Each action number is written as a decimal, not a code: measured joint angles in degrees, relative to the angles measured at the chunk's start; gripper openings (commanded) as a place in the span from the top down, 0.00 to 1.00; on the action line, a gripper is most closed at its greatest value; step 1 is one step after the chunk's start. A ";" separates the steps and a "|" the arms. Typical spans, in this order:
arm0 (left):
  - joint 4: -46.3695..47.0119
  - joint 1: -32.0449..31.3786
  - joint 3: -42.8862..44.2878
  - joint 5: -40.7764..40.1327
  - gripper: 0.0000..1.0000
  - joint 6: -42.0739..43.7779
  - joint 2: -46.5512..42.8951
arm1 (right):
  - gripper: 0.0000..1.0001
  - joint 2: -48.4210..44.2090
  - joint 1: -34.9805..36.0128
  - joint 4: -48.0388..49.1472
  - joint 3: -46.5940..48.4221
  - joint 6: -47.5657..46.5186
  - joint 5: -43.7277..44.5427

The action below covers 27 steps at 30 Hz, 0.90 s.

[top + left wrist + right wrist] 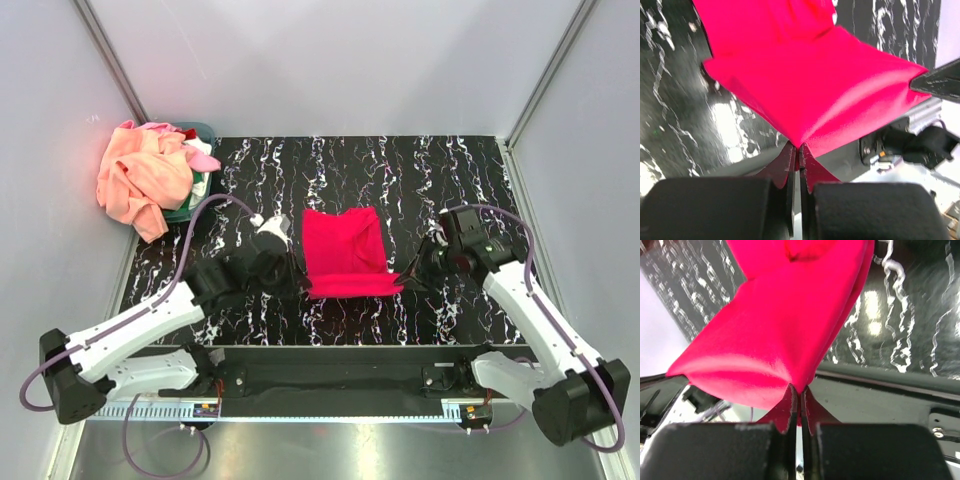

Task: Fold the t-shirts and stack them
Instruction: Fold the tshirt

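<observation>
Notably, both grippers were clamped on cloth: the left gripper pinched the near left corner of the red t-shirt, the right gripper its near right corner. The held edge ran left to right between them, the shirt extending away across the middle of the table; neither arm was nearer. Other t-shirts lay heaped over the teal basket, far left. No writing legible.
</observation>
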 measured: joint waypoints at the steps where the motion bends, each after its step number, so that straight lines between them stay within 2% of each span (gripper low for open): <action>1: -0.20 0.79 1.22 -0.04 0.97 0.90 1.22 | 1.00 1.46 0.00 -0.33 1.51 -0.42 0.90; 8: -0.24 8.22 4.87 2.82 0.97 5.88 8.72 | 1.00 10.38 0.00 -0.63 9.27 -2.60 4.42; 20: 0.83 21.03 12.57 13.00 0.97 13.84 19.28 | 1.00 25.73 -0.52 0.15 23.65 -6.10 7.19; 27: -0.13 27.67 25.29 18.88 0.94 18.99 32.22 | 1.00 36.85 -2.12 0.00 35.50 -7.21 8.44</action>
